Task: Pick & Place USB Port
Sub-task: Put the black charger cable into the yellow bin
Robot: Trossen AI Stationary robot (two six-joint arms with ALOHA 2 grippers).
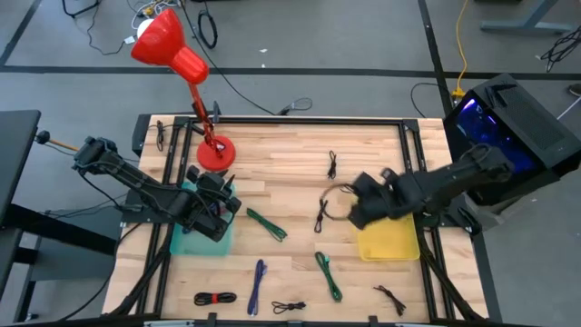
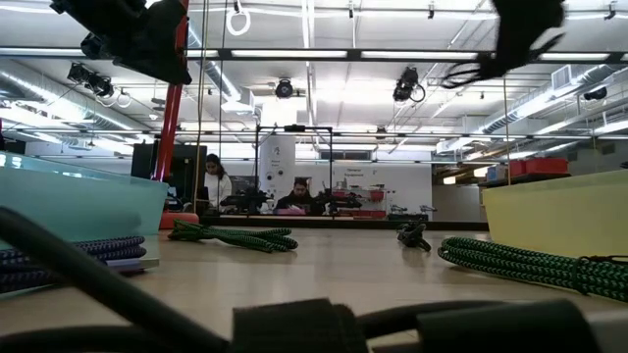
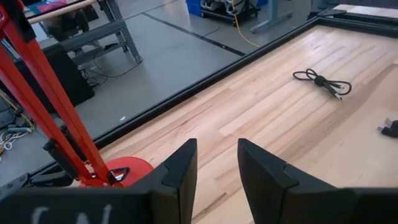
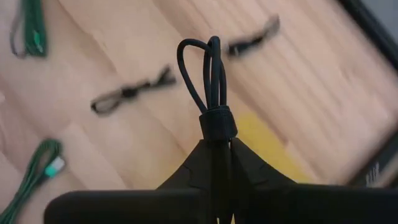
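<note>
Black cable (image 4: pixel 211 81) pinched in right pincer (image 4: pixel 219 146) | left pincer (image 3: pixel 216 163) parted, empty | high view: over yellow tray (image 1: pixel 392 243)

High view: straight down over the whole light wooden slatted table (image 1: pixel 290 182).
Low view: level at tabletop, facing the room.
Wrist views: close behind each claw, sharing that tabletop.

A red desk lamp (image 1: pixel 172 50) stands with its round base (image 1: pixel 216 152) on the wooden bench (image 1: pixel 290 154) near the far edge. A dark machine lit blue inside (image 1: pixel 508 127) sits beside the bench. Across the room, one person stands and one sits at a distant desk.
</note>
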